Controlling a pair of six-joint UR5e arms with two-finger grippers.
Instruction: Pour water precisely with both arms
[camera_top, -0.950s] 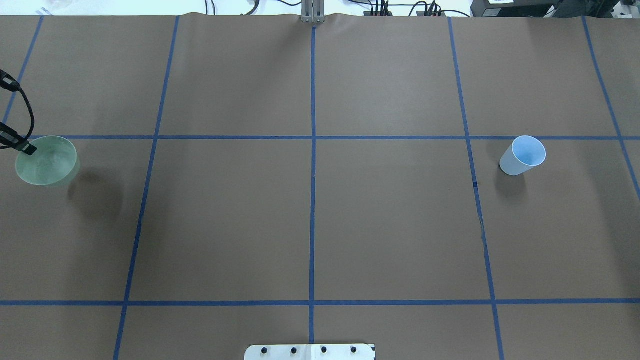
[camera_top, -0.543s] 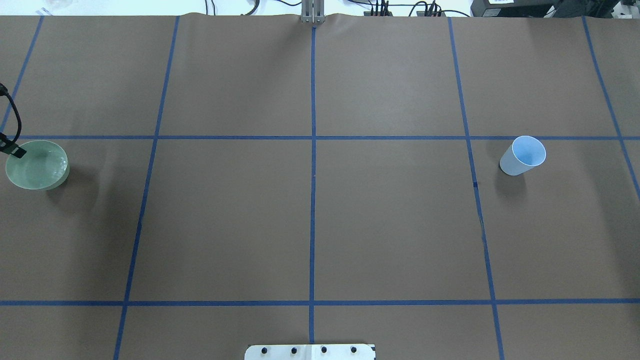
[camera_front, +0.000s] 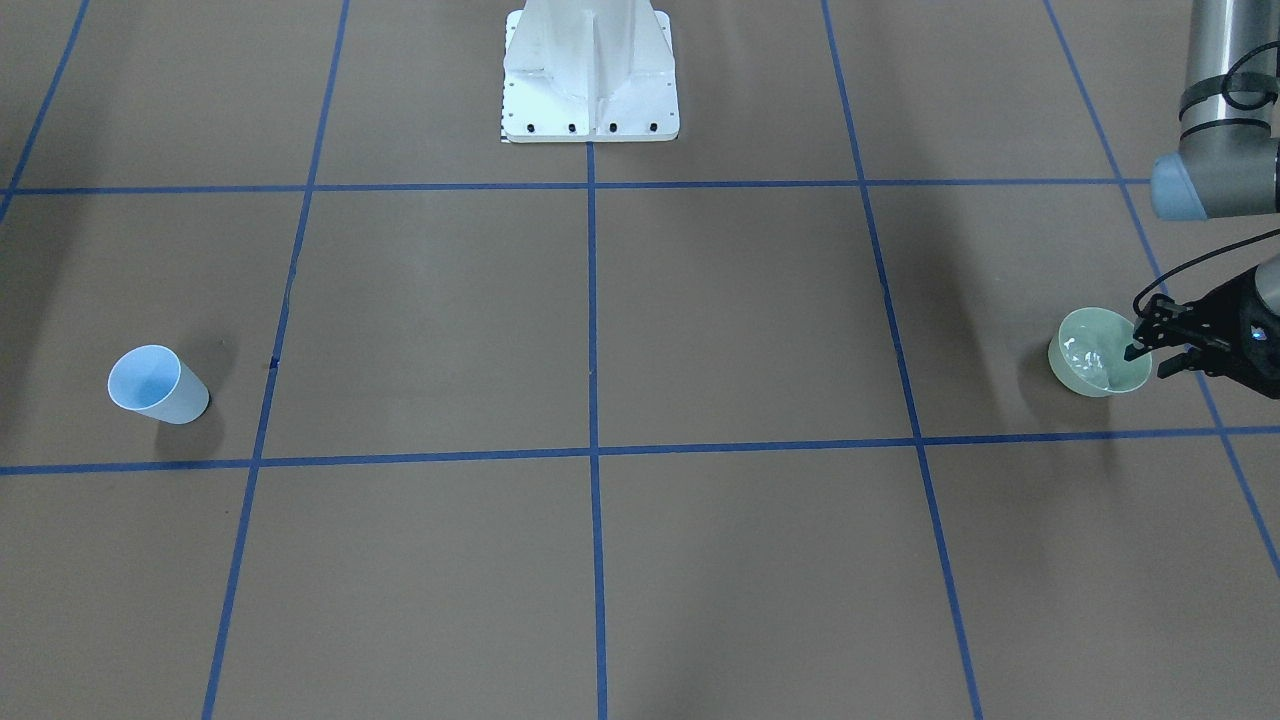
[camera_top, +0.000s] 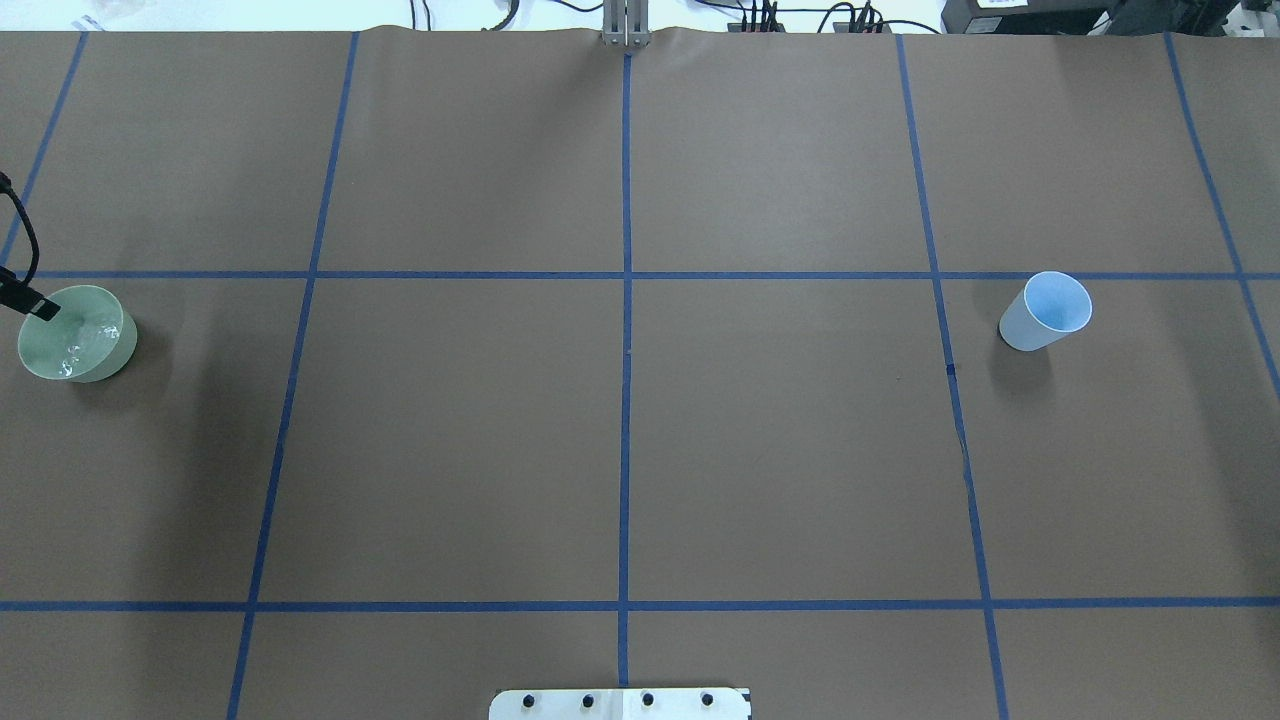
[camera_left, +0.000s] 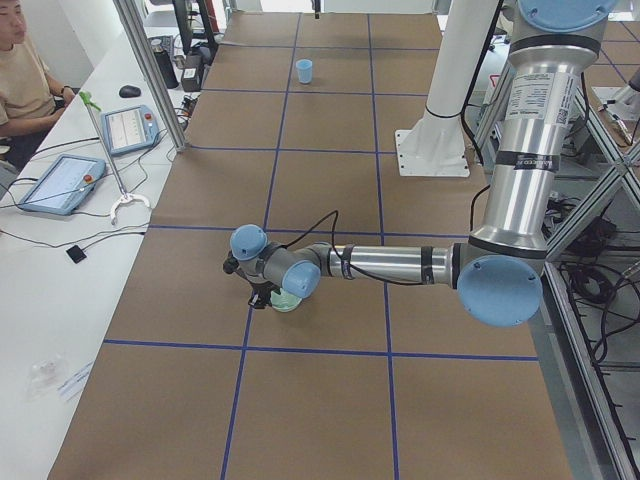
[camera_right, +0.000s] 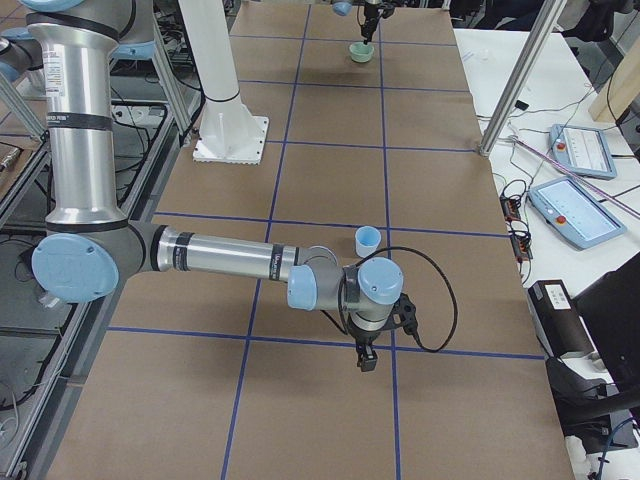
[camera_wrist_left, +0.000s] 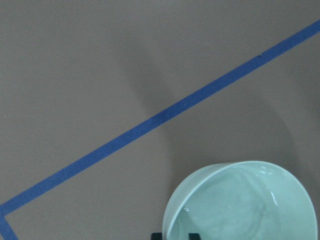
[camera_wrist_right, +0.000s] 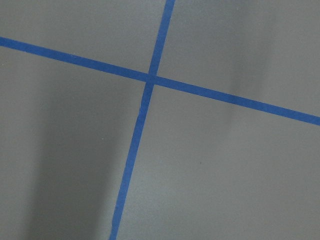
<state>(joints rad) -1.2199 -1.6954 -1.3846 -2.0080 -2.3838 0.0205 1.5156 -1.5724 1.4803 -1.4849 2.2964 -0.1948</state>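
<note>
At the far left of the brown paper-covered counter (camera_top: 780, 450), gridded with blue tape lines (camera_top: 625, 400), was a small round pale-green bowl (camera_top: 128, 350) with a smooth, glossy wall. The clear water (camera_top: 75, 352) lay inside it, visible only as white glints and ripples. The silver-grey left arm (camera_left: 400, 265) reached low along the counter. Its black left claw (camera_front: 1133, 351) was opening at the bowl's outer rim, one finger inside and one outside. Whether the bowl rested on the counter or hung just above it could not be told.

The bowl looked stiff and slick. Pinched at one edge, it would probably pull down on the far side, and the water would slosh with any jerk (a slow, level carry seems wise). The rim is the natural hold, and the opposite rim is free for steadying. Being round, the bowl had no long axis across the counter. Its axis stood upright, mouth up.

At centre, on the robot's side, stood the white bolted pedestal (camera_front: 590, 70).

Far right stood a pale-blue tapered cup (camera_top: 1018, 328), upright, mouth up, well apart from the bowl. Near it the right arm (camera_right: 220, 255) pointed its right claw (camera_right: 367, 360) downward. That claw was wide open.
</note>
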